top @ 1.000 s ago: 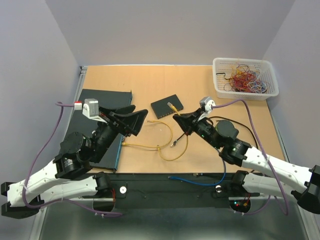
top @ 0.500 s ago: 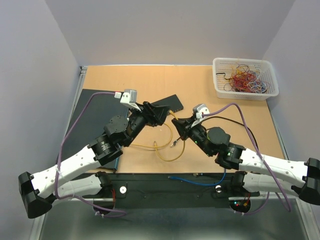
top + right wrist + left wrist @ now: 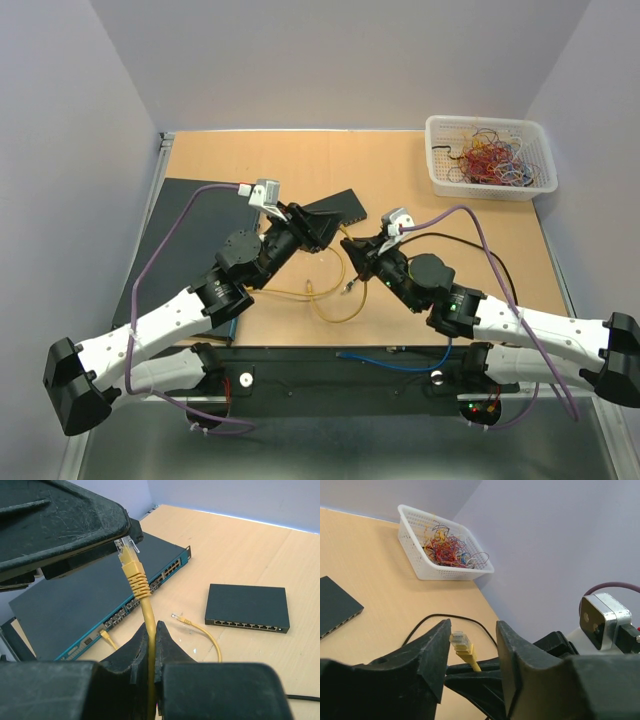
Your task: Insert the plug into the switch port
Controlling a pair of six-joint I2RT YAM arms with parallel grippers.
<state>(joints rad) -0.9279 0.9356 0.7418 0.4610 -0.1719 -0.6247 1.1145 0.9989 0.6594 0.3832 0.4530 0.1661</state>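
The yellow Ethernet cable (image 3: 146, 611) is pinched between the clenched fingers of the right gripper (image 3: 148, 630), low in the centre of the right wrist view, just under the ribbed boot. The RJ45 plug (image 3: 126, 550) is carried upright in the air above those fingers, with its clear tip raised to the edge of the left gripper (image 3: 474, 626). In the left wrist view that gripper is seen with its fingers parted, one on each side of the plug. The plug is nearer the finger on the left of the frame, and a gap is left on the other side, so nothing is clamped there.

The teal-fronted rack switch (image 3: 85, 600) is laid across the left of the right wrist view, and the small black switch (image 3: 247, 605) at centre right. Neither is touched by the plug. A loose cable end (image 3: 176, 616) is seen on the table (image 3: 400, 170) between them. A white basket (image 3: 440, 172) of tangled wires (image 3: 490, 158) is set at the upper right of the top view.
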